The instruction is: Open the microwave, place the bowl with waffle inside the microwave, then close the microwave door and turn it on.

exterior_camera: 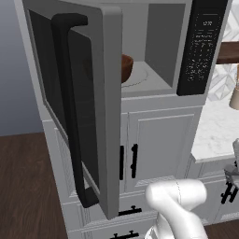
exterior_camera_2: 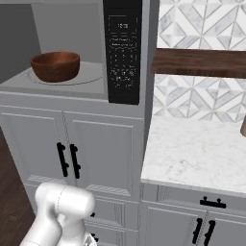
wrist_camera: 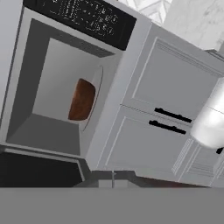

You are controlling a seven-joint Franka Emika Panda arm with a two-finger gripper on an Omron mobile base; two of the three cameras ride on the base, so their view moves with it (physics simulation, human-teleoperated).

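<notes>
**Bowl placed; door closing is next**

The bowl (exterior_camera_2: 55, 66) sits upright on the turntable inside the microwave (exterior_camera: 158, 51), toward the left of the cavity, mouth facing up. The waffle cannot be made out inside it. The microwave door (exterior_camera: 74, 107) stands open, swung out toward the near left, its long black handle (exterior_camera: 70, 112) running vertically. The gripper's fingertips are visible at the bottom of the hand view; its jaws are pressed together, holding nothing. Judged step: placement done, closing pending. The next move calls for pushing the door's outer face rightward until it latches, then reaching the control panel (exterior_camera_2: 122, 53).
</notes>
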